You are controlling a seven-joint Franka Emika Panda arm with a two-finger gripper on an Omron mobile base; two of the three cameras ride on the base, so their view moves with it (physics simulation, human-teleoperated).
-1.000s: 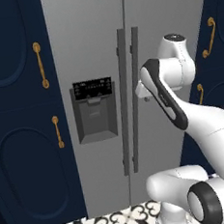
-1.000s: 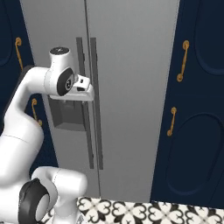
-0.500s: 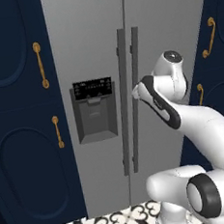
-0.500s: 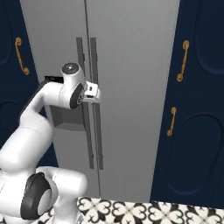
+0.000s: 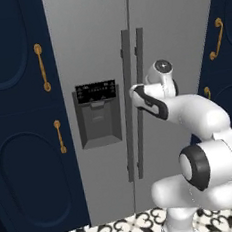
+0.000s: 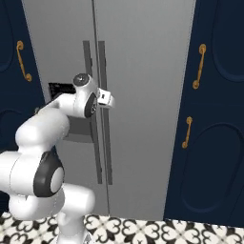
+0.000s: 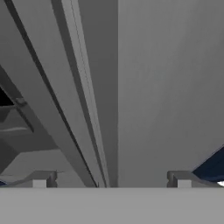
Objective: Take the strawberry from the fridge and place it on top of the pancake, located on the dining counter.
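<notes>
The fridge [image 5: 175, 27] stands with both light-grey doors shut, and its two long dark handles [image 5: 131, 136] run side by side down the middle. My gripper [image 5: 135, 92] is stretched out to those handles at about dispenser height, seen also in the right base view as the gripper [image 6: 110, 100]. In the hand view the gripper [image 7: 111, 180] is open, its fingertips [image 7: 41, 179] wide apart, with the handles [image 7: 78, 109] running up close between them and nothing held. The strawberry, the pancake and the dining counter are out of view.
A black-panel dispenser recess [image 5: 98, 114] sits in the left door. Navy cabinets [image 5: 20, 147] with gold handles [image 6: 199, 66] flank the fridge on both sides. Black-and-white patterned tiles [image 6: 143, 231] cover the floor in front.
The arm has stretched forward and lowered, carrying the hand from beside the fridge front up to the door handles. The jaws have stayed open.
</notes>
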